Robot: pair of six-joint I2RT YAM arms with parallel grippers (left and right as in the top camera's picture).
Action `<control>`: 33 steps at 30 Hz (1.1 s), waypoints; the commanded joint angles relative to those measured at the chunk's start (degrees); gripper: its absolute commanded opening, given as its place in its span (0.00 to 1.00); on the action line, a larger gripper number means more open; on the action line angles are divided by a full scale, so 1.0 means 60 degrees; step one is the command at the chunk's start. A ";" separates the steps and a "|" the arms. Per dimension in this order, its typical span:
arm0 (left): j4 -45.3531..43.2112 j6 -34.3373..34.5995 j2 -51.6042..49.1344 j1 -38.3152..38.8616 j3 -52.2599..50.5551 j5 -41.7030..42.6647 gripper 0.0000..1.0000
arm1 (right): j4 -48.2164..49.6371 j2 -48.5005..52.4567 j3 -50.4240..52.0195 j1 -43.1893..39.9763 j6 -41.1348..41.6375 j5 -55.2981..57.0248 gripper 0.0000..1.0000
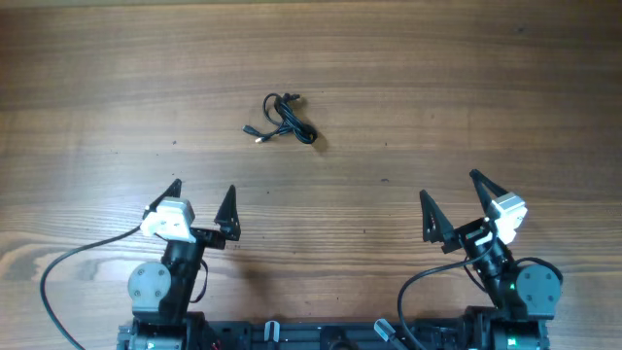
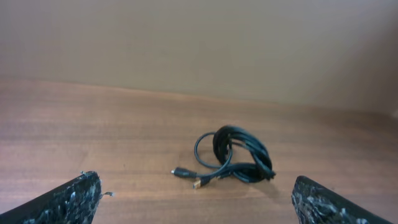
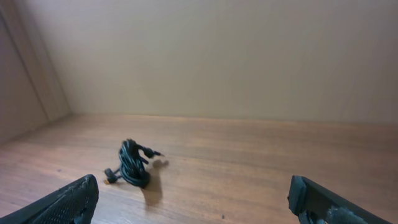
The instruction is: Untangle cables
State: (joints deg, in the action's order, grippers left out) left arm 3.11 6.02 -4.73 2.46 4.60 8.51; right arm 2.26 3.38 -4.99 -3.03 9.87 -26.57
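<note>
Your left claw and right claw both gape wide, well apart from the bunched cables on the table.

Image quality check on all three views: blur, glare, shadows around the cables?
Overhead: even light, no glare, cables small but crisp. Left wrist: cables fairly sharp, fingertips at bottom corners sharp. Right wrist: softer overall, soft shadow just right of the cables.
</note>
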 commanded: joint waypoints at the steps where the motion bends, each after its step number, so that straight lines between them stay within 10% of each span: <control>1: 0.0721 -0.0215 -0.1279 -0.0058 0.1636 0.0412 1.00 | 0.0040 0.0342 -0.0889 0.0036 0.0109 -0.0831 1.00; 9: 0.4951 -0.0725 -0.7063 -0.0055 0.7792 0.1443 1.00 | -0.1155 0.3370 -0.4229 0.0036 0.0098 -0.2368 1.00; 17: 1.1522 -0.0933 -1.3449 0.0270 1.5522 0.1916 1.00 | -0.7799 0.8524 -1.0469 0.0036 -0.1894 -0.2881 1.00; 24: 1.0367 -0.0535 -1.4630 0.0933 1.5529 0.2754 1.00 | -0.9449 1.1366 -1.2863 0.0040 -0.1450 -0.2586 1.00; 28: 0.9063 0.5027 -1.6112 0.1563 1.5529 -0.0029 0.85 | -0.9318 1.2316 -1.2859 0.0040 -0.0131 -0.2583 0.96; 33: 0.8313 0.6699 -1.8141 0.2178 1.5529 -0.0539 0.81 | -0.9927 1.3107 -1.2837 0.0040 -0.0149 -0.2572 0.91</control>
State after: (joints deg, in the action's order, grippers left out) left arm 53.82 36.69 -108.22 13.58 97.36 8.69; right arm -56.49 80.75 -81.10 -2.92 7.99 -42.09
